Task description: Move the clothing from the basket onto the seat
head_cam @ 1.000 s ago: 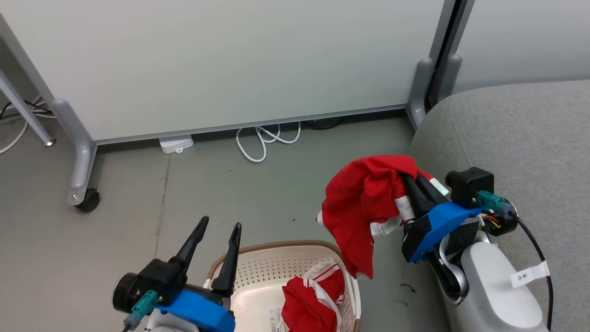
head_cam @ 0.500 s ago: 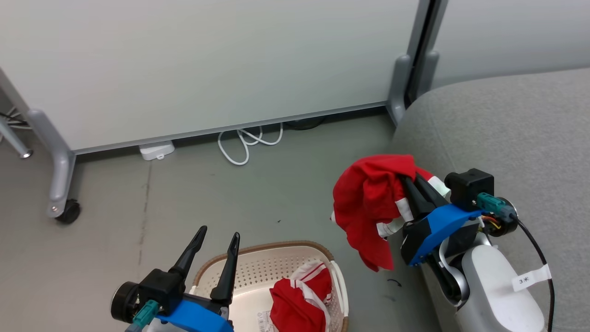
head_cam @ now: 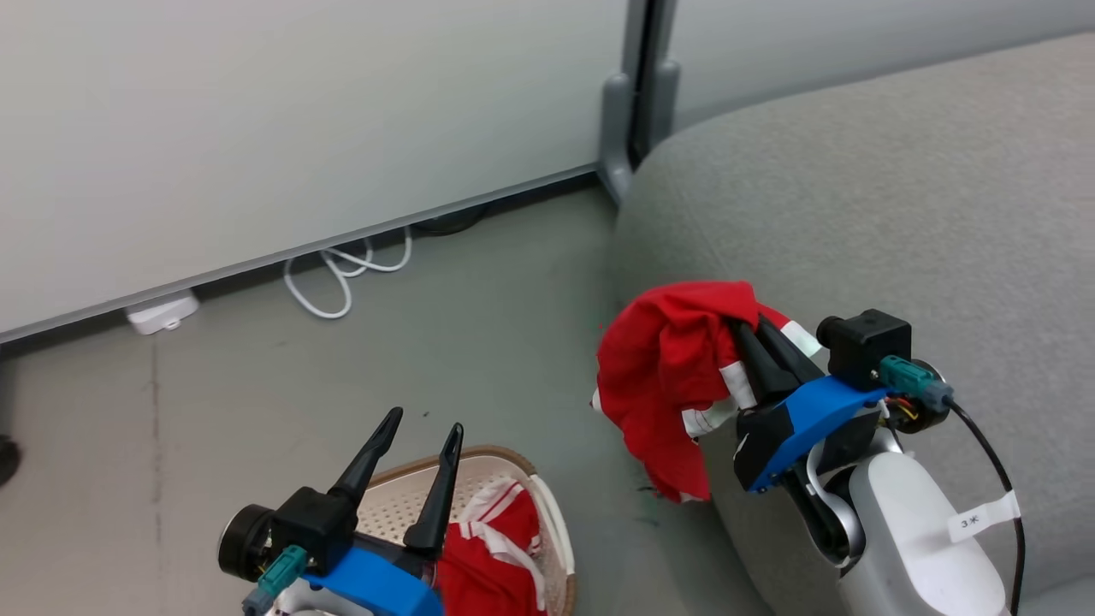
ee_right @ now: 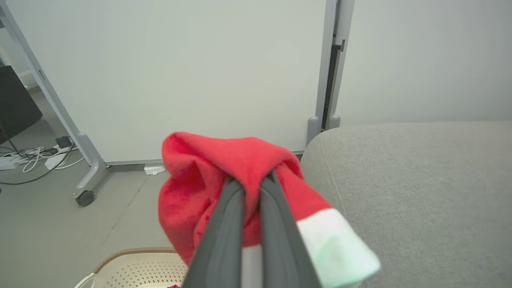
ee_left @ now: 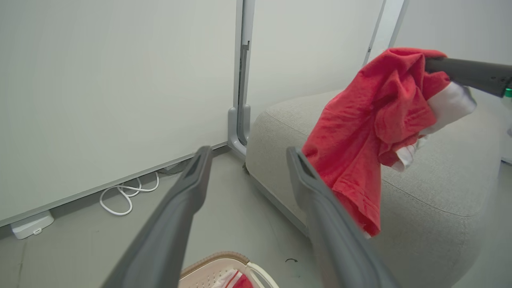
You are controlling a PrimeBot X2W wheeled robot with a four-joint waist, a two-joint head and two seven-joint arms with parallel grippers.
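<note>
My right gripper (head_cam: 744, 329) is shut on a red garment with white panels (head_cam: 663, 368), which hangs in the air at the left edge of the grey sofa (head_cam: 898, 188). The same garment (ee_left: 368, 124) droops in front of the sofa (ee_left: 440, 180) in the left wrist view, and it bunches around my shut fingers (ee_right: 224, 224) in the right wrist view as red cloth (ee_right: 208, 168). My left gripper (head_cam: 423, 425) stands open over the cream basket (head_cam: 500, 455), nothing between its fingers. A second red-and-white striped garment (head_cam: 488, 556) lies inside the basket.
A pale partition wall (head_cam: 299, 111) with a grey post (head_cam: 620, 128) runs along the back. A white cable loop (head_cam: 342, 274) and a white power adapter (head_cam: 162, 312) lie on the grey floor at its foot. A wheeled stand leg (ee_right: 86, 176) stands left.
The camera has turned right, so the sofa fills more of the picture and the basket has slid to the lower left. My right gripper still holds the red garment, now against the sofa's edge.
</note>
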